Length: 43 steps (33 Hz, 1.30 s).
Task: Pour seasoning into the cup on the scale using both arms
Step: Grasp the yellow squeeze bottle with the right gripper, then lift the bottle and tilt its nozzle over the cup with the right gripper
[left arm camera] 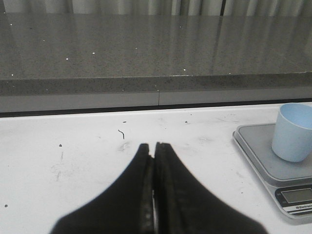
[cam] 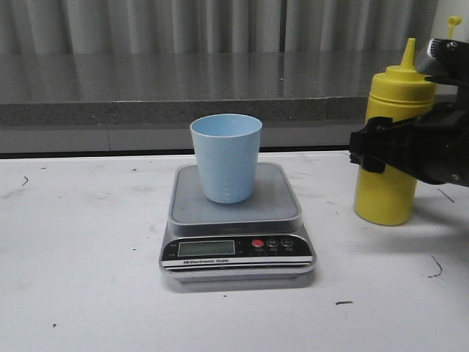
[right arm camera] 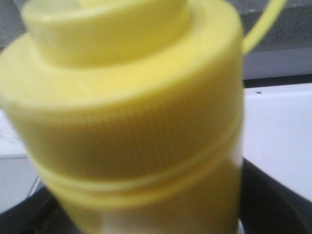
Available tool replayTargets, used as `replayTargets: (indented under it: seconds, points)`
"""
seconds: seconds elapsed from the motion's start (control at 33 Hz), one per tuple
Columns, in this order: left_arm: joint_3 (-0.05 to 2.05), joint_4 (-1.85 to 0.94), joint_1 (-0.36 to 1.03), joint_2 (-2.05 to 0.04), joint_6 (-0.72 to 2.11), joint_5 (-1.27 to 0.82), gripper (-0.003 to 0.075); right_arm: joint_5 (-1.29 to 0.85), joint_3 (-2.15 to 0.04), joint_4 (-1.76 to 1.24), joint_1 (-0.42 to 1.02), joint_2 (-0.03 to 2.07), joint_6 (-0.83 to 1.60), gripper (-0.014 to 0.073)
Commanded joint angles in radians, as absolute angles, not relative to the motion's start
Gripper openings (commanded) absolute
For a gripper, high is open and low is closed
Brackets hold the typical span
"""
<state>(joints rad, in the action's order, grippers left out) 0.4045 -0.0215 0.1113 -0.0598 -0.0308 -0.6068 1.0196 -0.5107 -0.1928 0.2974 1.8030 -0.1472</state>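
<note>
The pale blue cup (cam: 226, 158) stands upright on the platform of the silver-grey scale (cam: 275, 199) at the table's centre. The yellow seasoning bottle (cam: 387, 202) stands upright on the table to the right of the scale, nozzle up. My right gripper (cam: 375, 151) is closed around the bottle's middle. In the right wrist view the bottle (right arm camera: 131, 122) fills the frame, with a black finger (right arm camera: 275, 204) on each side. My left gripper (left arm camera: 154, 146) is shut and empty, well above the table left of the scale (left arm camera: 256, 151) and cup (left arm camera: 292, 131). It is out of the front view.
A white table (cam: 88, 257) with small dark marks carries everything. A grey stone ledge (cam: 183, 95) runs along the back, with a curtain behind it. The bottle's thin yellow cap strap (right arm camera: 263, 24) sticks out to the side.
</note>
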Motion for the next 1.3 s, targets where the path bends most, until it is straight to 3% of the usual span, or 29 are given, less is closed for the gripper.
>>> replayTargets:
  seconds: [0.0, 0.36, 0.45, 0.54, 0.61, 0.85, 1.06, 1.27]
  points:
    - [0.429, -0.03, 0.108, -0.07, -0.043, -0.524, -0.002, 1.058, -0.577, -0.176, 0.296, 1.798, -0.148, 0.0588]
    - [0.429, -0.03, 0.108, -0.07, -0.043, -0.524, -0.002, 1.068, -0.617, -0.176, 0.296, 1.867, -0.148, 0.0578]
    - [0.429, -0.03, 0.108, -0.07, -0.043, -0.524, -0.002, 1.073, -0.617, -0.175, 0.296, 1.867, -0.148, 0.0423]
    - [0.429, -0.03, 0.108, -0.07, -0.043, -0.524, -0.002, 1.096, -0.616, -0.168, 0.296, 1.867, -0.148, 0.0194]
    - [0.429, -0.03, 0.108, -0.07, -0.043, -0.524, -0.002, 1.118, -0.616, -0.159, 0.296, 1.864, -0.147, 0.0124]
    - [0.429, -0.03, 0.108, -0.07, -0.043, -0.524, -0.002, 1.06, -0.677, -0.145, 0.296, 1.729, 0.107, 0.0118]
    - [0.429, -0.03, 0.108, -0.07, -0.043, -0.524, -0.002, 0.748, -0.868, -0.102, 0.296, 1.632, 0.592, 0.0118]
    - [0.429, -0.03, 0.108, -0.07, -0.043, -0.524, -0.002, 0.671, -0.951, -0.067, 0.296, 1.635, 1.066, 0.0118]
